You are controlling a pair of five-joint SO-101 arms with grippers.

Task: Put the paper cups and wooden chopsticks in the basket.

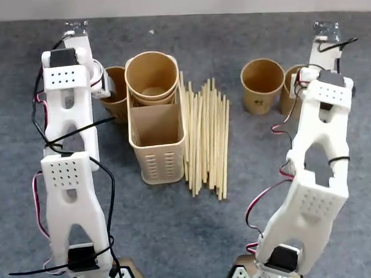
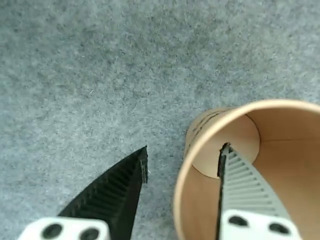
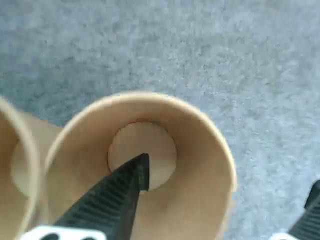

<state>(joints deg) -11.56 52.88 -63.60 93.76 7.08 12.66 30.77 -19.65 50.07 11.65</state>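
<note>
The left hand is held apart, one finger inside and one outside the wall of a paper cup that stands upright just left of the basket. The right hand is likewise spread astride the rim of the far cup, well to the right of the basket. A third cup stands between that one and the basket. Nested cups are already seated in the basket's rear compartment. The chopsticks lie loose just right of the basket, their long axis parallel to its long side. The left hand is judged the nearer to the basket, so a short lift should serve once its fingers are closed. Everything is carried by a bench covered in grey felt-like matting, with a pale wall beyond.
</note>
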